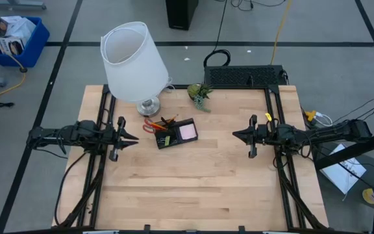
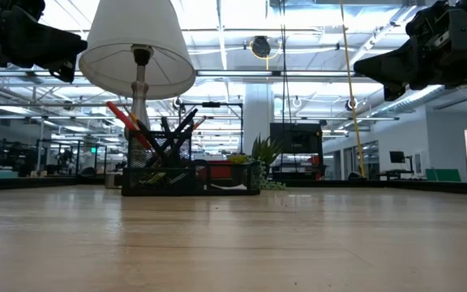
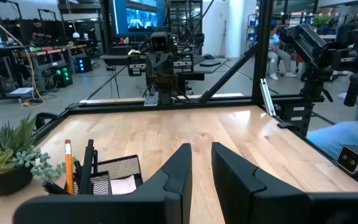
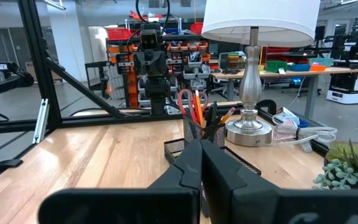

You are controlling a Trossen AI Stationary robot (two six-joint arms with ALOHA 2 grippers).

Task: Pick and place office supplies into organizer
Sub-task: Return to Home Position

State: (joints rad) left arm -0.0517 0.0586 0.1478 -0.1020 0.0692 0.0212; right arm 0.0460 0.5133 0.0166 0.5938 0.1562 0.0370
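The black mesh organizer point(image 1: 174, 134) stands on the table a little left of the middle, in front of the lamp. In it stand orange pencils point(image 3: 68, 163) and black pens point(image 3: 89, 163), and the red-handled scissors point(image 4: 188, 99) rise from the same end. The pink sticky-note pad point(image 1: 187, 132) lies in its right compartment. My left gripper point(image 1: 135, 137) hovers level to the organizer's left, its fingers point(image 3: 180, 163) a narrow gap apart with nothing between them. To the organizer's right my right gripper point(image 1: 234, 135) hovers level, shut and empty point(image 4: 201, 149).
A white-shaded lamp point(image 1: 135, 62) stands on its metal foot just behind the organizer. A small green plant point(image 1: 200, 95) sits at the far edge, and a black wire rack point(image 1: 245, 77) lies beyond it. Bare wood point(image 1: 193, 188) spreads across the near half.
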